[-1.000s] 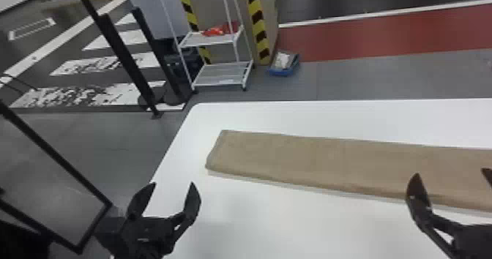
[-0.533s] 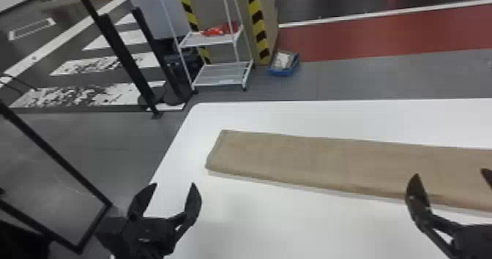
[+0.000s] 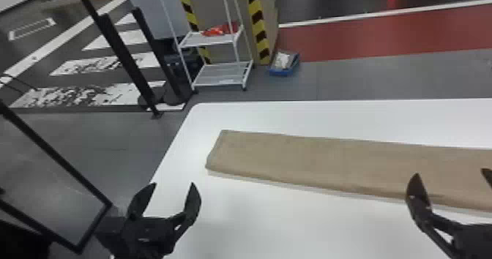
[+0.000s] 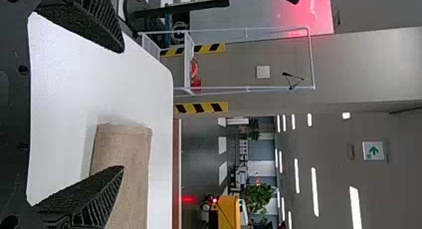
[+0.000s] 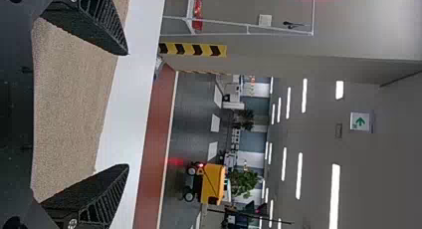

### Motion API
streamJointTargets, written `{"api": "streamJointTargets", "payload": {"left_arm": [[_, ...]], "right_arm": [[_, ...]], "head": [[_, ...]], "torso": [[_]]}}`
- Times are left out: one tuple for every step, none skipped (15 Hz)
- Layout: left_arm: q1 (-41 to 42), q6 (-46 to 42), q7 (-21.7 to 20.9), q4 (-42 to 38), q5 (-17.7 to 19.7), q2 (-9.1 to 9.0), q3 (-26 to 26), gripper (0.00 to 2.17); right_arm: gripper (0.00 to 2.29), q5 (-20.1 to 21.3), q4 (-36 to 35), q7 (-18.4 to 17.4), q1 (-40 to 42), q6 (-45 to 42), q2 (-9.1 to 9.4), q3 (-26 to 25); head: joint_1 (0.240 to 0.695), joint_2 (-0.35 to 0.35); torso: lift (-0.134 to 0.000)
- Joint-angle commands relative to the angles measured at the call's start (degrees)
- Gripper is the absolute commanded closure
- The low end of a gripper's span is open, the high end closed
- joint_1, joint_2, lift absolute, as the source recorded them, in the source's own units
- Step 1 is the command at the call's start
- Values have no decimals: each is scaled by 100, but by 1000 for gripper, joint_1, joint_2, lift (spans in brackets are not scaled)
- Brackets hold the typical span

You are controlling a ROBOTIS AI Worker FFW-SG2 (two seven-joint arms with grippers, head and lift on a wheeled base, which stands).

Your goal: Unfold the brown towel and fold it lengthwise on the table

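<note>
The towel lies on the counter, from near mid-frame to the right edge; behind, toward upper centre, a rack stands on the floor.

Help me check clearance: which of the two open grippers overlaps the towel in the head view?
The right gripper: its fingertips show against the brown towel. The left gripper sits off it, near the table's left edge.

A large indoor hall, apparently an industrial or robotics test site, spread beyond the white surface, its floor painted with a red lane and white crossing stripes. Black-and-yellow hazard tape, a white metal rack, a yellow wheeled machine, a green arrow sign and ceiling strip lights marked the workplace.
</note>
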Motion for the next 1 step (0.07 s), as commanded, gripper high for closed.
{"api": "streamJointTargets", "payload": {"left_arm": [[-2, 5, 0, 0, 0, -50, 0, 36]], "right_arm": [[73, 0, 0, 0, 0, -17, 5, -1]], "head": [[695, 350]], "torso": [[-116]]}}
